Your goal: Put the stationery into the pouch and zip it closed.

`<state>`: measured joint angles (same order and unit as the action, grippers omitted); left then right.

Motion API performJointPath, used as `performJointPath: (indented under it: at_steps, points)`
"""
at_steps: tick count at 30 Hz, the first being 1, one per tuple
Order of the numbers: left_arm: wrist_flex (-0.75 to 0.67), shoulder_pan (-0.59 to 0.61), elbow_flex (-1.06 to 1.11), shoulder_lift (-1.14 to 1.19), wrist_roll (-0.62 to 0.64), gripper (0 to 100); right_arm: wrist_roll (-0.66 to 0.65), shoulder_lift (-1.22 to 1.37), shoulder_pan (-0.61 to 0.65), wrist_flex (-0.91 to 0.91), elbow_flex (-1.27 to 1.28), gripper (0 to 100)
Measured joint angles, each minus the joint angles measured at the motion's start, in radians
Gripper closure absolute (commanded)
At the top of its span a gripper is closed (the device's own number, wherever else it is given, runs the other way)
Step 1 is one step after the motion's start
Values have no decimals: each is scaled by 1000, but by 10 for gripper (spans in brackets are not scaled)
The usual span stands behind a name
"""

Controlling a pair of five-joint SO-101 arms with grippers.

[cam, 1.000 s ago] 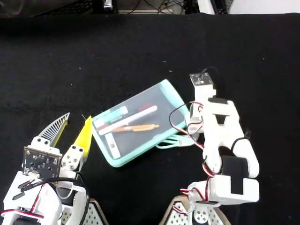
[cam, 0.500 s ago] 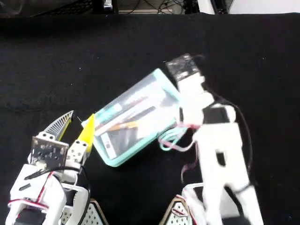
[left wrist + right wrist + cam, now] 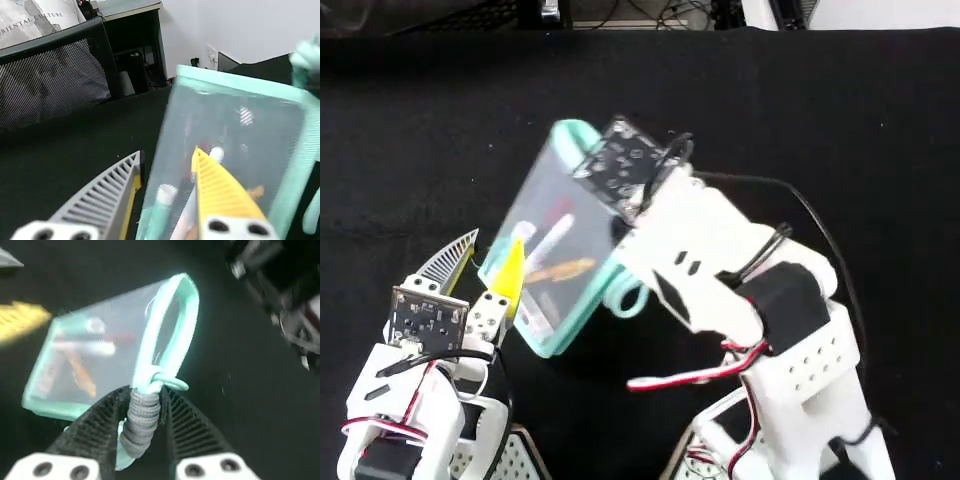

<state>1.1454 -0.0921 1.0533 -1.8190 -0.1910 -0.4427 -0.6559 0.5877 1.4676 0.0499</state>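
The right gripper (image 3: 147, 396) is shut tight on the strap loop of the mint-green pouch (image 3: 545, 215). It holds the pouch up at a slant over the black table (image 3: 420, 130). Pens (image 3: 558, 268) lie inside the see-through pouch near its low end. The left gripper (image 3: 492, 242) has its grey and yellow fingers partly open with nothing in them, and the yellow finger is right at the pouch's low end.

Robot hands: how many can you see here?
2. The left hand sits open at one end of the pouch; the right hand is shut on the pouch's strap.
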Motion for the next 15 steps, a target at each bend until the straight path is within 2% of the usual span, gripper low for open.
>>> performJointPath:
  at_steps: [10,15]
  points:
    - [-6,0,0,0,84,822,-55,301,215,114,-450,987]
    - [-133,0,41,0,91,822,-129,321,325,193,-540,987]
